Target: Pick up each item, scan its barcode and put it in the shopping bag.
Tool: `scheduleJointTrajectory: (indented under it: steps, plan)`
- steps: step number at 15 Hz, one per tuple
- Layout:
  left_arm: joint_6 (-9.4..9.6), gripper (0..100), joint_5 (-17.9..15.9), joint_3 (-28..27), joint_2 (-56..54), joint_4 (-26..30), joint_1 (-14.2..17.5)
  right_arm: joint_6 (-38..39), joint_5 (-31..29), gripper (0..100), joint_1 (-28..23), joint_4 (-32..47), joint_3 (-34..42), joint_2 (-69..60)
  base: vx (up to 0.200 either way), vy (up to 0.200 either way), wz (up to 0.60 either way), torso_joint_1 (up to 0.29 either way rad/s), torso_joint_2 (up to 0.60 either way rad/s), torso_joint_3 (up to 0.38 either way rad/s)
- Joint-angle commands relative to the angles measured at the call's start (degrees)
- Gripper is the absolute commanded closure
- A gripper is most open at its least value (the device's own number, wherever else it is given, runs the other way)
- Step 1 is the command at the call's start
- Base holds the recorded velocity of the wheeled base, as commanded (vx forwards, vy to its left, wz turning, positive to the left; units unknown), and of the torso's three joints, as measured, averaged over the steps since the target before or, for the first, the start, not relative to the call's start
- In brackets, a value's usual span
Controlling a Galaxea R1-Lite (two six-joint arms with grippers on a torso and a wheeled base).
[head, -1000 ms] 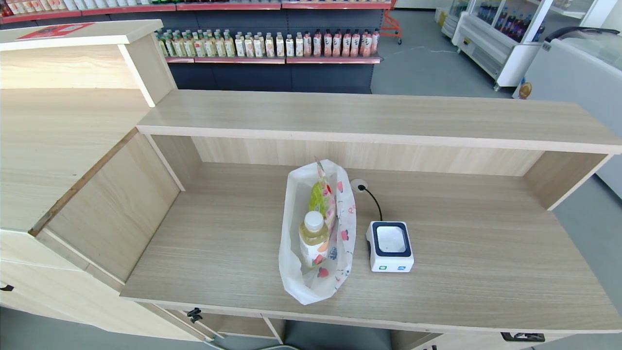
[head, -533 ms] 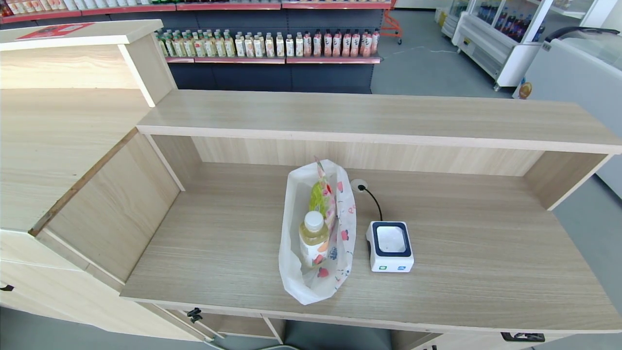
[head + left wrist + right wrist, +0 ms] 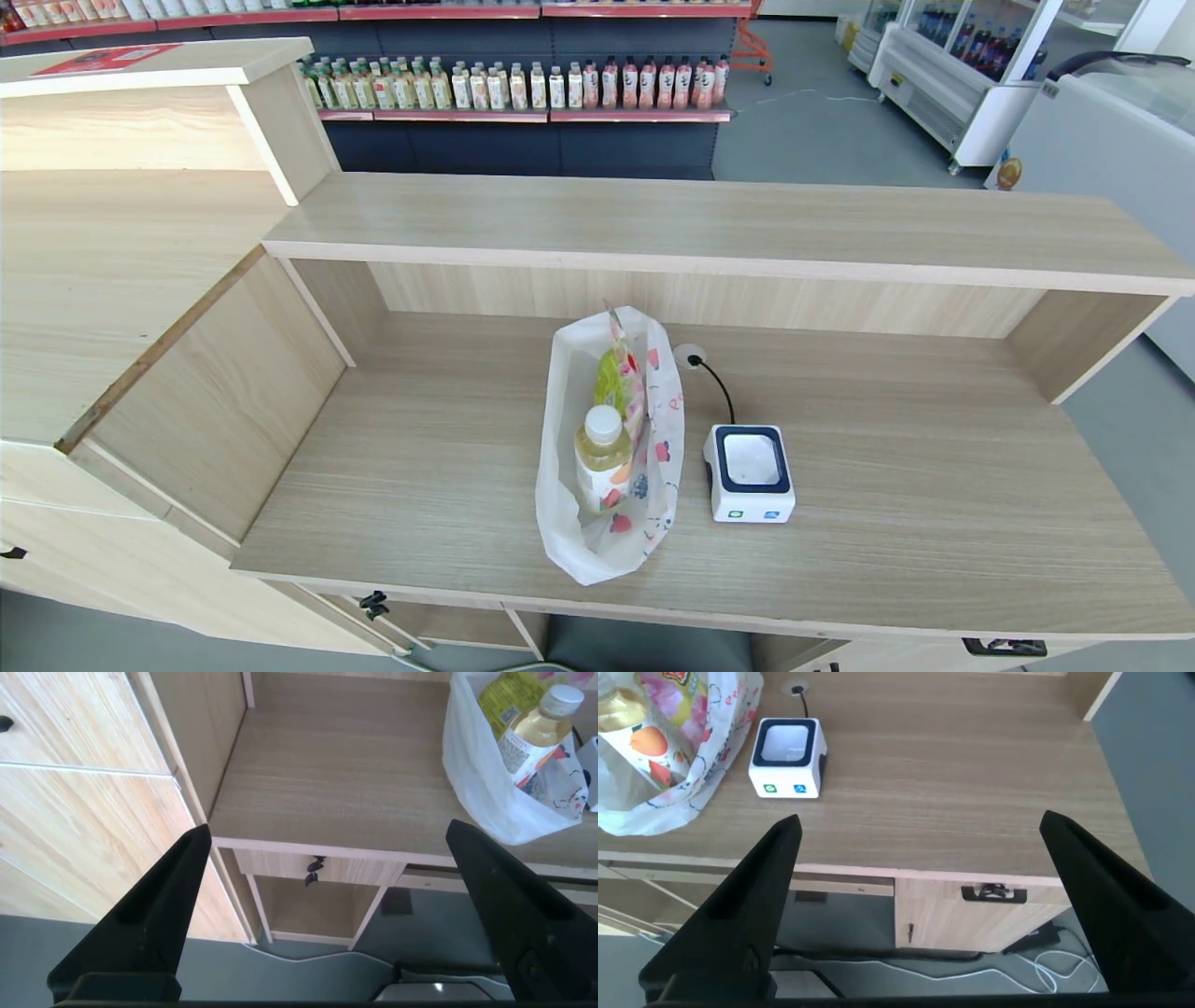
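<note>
Nothing on the bench (image 3: 934,523) has shifted since the earlier frames: the bag (image 3: 607,546) sits with the bottle (image 3: 602,457) and pouch (image 3: 618,373) inside, and the scanner (image 3: 752,471) is just beside it at 3 o'clock. The left fingers (image 3: 149,924) and right fingers (image 3: 738,915) are spread wide, released, holding nothing. The bag's film veils the bottle's base, and the bottle covers the pouch's lower end.

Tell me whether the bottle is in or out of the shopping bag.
In: the bottle stands upright inside the open shopping bag, beside a green packet.
</note>
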Motion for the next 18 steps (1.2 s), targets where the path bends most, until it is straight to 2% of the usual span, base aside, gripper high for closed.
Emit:
scheduleJointTrajectory:
  steps: [1, 4, 12, 18]
  plan:
    - [-0.42, 0, -0.01, 0.01, -0.02, -0.09, 0.02, -0.02, 0.0, 0, 0.01, -0.02, 0.02, 0.27, 0.0, 0.0, 0.0, 0.0, 0.0, 0.0]
    - [-0.33, 0, -0.01, 0.01, -0.02, -0.01, 0.02, -0.02, 0.0, 0, 0.01, -0.02, 0.02, 0.27, 0.0, 0.0, 0.0, 0.0, 0.0, 0.0]
    - [0.29, 0, -0.01, 0.01, -0.02, -0.01, 0.02, 0.16, 0.0, 0, 0.01, -0.02, 0.02, 0.27, 0.0, -0.2, 0.0, 0.007, 0.0, 0.003]
    - [-0.07, 0, -0.01, 0.01, -0.02, -0.01, 0.02, 0.42, 0.0, 0, 0.01, -0.02, 0.02, 0.27, 0.0, -0.2, 0.0, 0.002, 0.0, 0.002]
